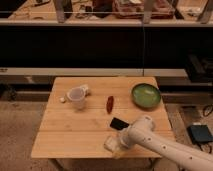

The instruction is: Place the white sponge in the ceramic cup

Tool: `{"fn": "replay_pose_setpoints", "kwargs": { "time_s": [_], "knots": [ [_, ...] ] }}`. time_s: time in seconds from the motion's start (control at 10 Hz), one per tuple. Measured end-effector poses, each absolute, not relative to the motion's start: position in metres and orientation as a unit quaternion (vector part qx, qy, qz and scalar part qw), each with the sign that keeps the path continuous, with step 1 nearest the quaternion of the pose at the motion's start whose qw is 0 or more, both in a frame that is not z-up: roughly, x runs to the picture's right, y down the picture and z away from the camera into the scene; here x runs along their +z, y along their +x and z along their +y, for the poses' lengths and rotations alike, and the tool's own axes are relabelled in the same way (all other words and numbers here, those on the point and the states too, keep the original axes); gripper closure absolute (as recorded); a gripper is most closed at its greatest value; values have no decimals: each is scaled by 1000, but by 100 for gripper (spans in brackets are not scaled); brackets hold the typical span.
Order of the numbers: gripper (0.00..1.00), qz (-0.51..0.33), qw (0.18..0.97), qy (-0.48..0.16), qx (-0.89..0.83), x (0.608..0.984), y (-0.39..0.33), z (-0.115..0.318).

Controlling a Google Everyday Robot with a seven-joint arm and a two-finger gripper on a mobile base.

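The white sponge lies flat near the table's front edge, a little right of the middle. My gripper is down at the sponge's right side, touching or just over it, and the white arm reaches in from the lower right. The ceramic cup stands upright at the table's back left, well away from the gripper. It looks empty.
A black flat slab lies just behind the sponge, next to my arm. A small red object lies mid-table. A green bowl sits at the back right. A tiny white lump lies left of the cup. A dark shelf unit stands behind the wooden table.
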State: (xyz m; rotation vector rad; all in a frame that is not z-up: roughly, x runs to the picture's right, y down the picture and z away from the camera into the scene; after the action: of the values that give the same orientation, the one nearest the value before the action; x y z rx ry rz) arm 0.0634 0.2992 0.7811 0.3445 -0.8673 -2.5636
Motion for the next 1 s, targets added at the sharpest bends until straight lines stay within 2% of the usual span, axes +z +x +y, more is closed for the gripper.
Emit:
{"fn": "replay_pose_setpoints", "kwargs": {
  "time_s": [0.2,0.3,0.5,0.6,1.0],
  "knots": [
    [64,-309,212,133,-918,780,59,295],
    [79,-308,219,143,-915,778,53,287],
    [95,-294,236,165,-912,773,46,258],
    [98,-278,250,181,-910,767,44,232],
    [98,-214,283,246,-902,738,46,129]
  ]
}}
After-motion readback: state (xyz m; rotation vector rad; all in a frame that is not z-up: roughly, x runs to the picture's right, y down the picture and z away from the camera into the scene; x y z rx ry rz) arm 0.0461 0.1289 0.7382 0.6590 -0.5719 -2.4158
